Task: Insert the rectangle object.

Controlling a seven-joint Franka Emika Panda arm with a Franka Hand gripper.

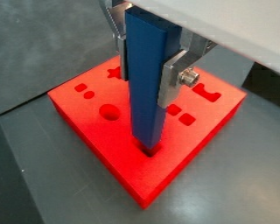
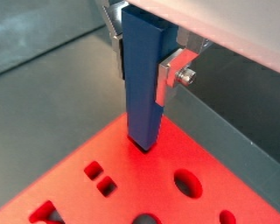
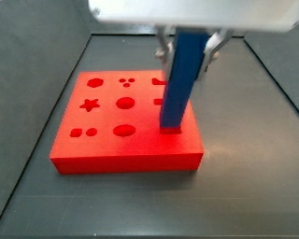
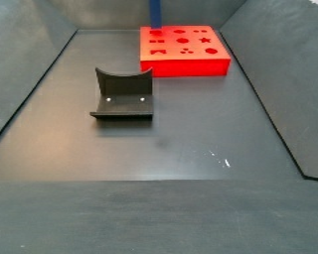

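Observation:
The rectangle object is a long blue bar (image 1: 149, 87) that stands upright between the silver fingers (image 1: 174, 80) of my gripper (image 1: 146, 66). The gripper is shut on the bar's upper part. The bar's lower end meets the red board (image 1: 119, 171) at a hole near one edge; how deep it sits I cannot tell. The other wrist view shows the same bar (image 2: 145, 87), gripper (image 2: 143, 61) and board (image 2: 130, 188). In a side view the bar (image 3: 179, 84) stands on the board's (image 3: 115, 161) right part under the gripper (image 3: 187, 51). In the other side view only the bar's lower tip (image 4: 156, 12) shows above the board (image 4: 189, 65).
The red board has several shaped holes, among them a star (image 3: 93, 105) and a round one (image 3: 120, 130). The dark fixture (image 4: 122, 97) stands on the grey floor in front of the board. Sloped grey walls (image 4: 29, 89) bound the floor.

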